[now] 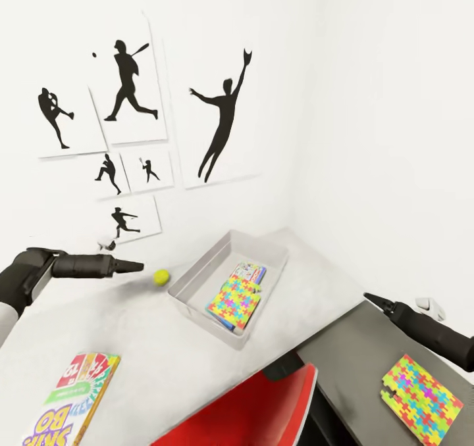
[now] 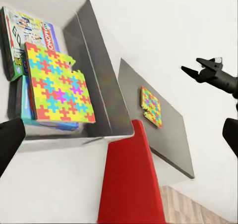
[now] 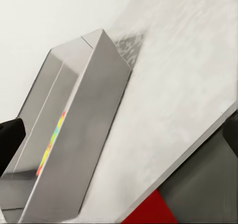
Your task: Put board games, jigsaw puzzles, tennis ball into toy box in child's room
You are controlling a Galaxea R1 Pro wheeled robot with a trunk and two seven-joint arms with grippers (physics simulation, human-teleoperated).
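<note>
Three toys left out: ball [image 1: 161, 276] just off your left gripper [image 1: 136, 266], whose jaws I can't tell; it's light and rolls, so pinch across its middle. Right gripper [image 2: 201, 70] looks open.

Baseball silhouettes on the wall, a red chair below

Six white posters [image 1: 125, 84] with black figures of ball players hang on the far white wall at left, the largest [image 1: 220, 120] a reaching catcher at right of the group. A glossy red chair [image 1: 253, 410] stands near, its back tucked at the table edge; wood-plank floor [image 2: 186, 209] lies beneath.
</note>
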